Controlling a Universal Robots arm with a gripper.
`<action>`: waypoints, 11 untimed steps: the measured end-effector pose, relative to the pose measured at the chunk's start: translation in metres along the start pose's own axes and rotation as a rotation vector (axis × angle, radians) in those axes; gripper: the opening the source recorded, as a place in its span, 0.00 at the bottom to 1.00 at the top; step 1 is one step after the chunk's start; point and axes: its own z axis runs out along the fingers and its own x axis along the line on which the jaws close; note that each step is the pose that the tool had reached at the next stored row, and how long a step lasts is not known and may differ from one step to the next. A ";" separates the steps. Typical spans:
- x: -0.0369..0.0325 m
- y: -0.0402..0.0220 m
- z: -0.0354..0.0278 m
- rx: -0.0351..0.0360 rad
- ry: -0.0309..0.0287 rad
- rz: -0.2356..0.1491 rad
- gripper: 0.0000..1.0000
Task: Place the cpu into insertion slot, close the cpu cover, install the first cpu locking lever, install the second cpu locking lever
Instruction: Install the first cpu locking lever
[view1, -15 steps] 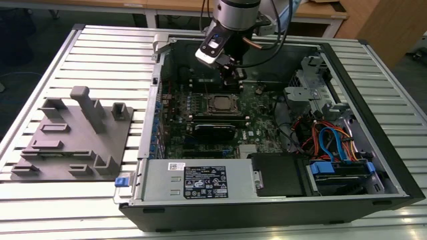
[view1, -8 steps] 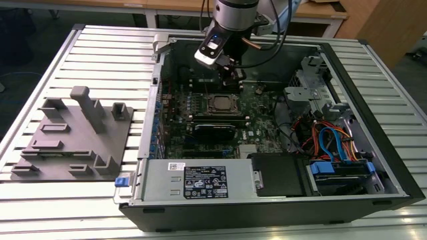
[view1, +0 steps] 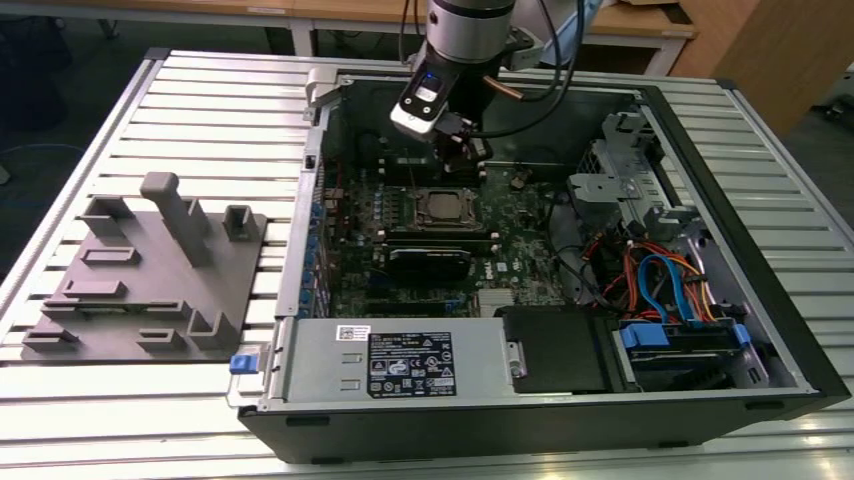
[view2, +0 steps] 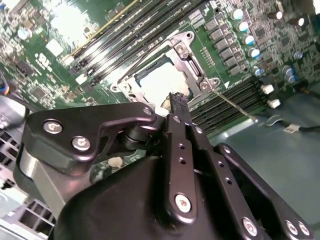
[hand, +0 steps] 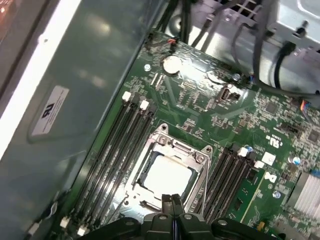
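The cpu (hand: 167, 176) lies flat in the insertion slot (view1: 445, 207), a little above the middle of the exterior view, on the green motherboard (view1: 521, 270) inside the open computer case (view1: 534, 420). The cpu cover (hand: 200, 159) lies down around it, and the chip's pale top shows through its window. In the second wrist view a thin metal rod (view2: 235, 105) runs out from one corner of the socket. The gripper (hand: 173, 201) hangs a little way above the socket, its fingers pressed together with nothing between them. A grey fixture plate (view1: 147, 270) sits on the table (view1: 134, 420) at the exterior view's left.
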 end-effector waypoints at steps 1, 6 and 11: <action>0.0000 -0.0001 0.0000 0.0000 0.0000 -0.016 0.11; 0.0002 -0.0003 0.0001 -0.0003 0.0002 -0.096 0.11; 0.0022 -0.0047 0.0001 -0.0004 0.0002 -0.130 0.11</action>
